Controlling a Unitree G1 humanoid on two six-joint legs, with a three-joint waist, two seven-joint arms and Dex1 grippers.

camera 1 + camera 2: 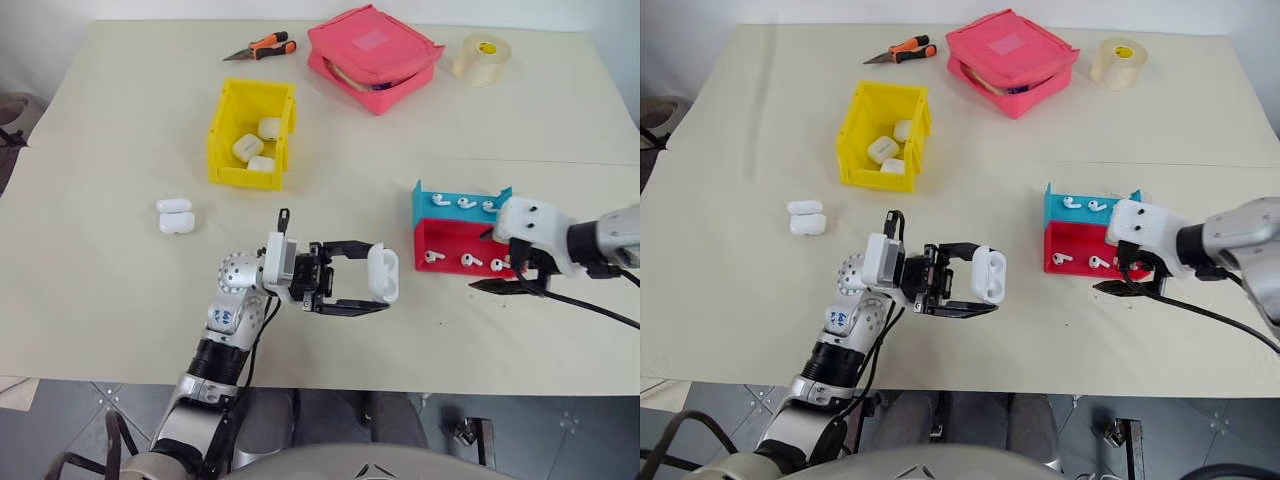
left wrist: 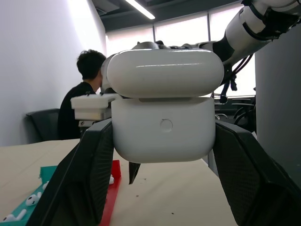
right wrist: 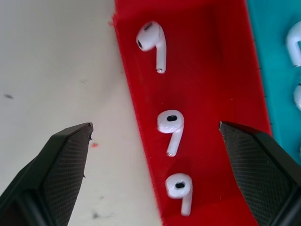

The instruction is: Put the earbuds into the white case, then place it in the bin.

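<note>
Our left pincer clamps white case, lid ajar, above tabletop. Our right pincer spread wide, poised over earbuds in red tray. We judge: earbud pick in hand; next, lower, pinch one bud. Count: three buds in red row, three in blue; one case loose, three in bin.

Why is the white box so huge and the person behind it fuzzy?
In the left wrist view the white case sits right at the camera, ceiling lights glinting on its lid; the person far behind is out of focus.
</note>
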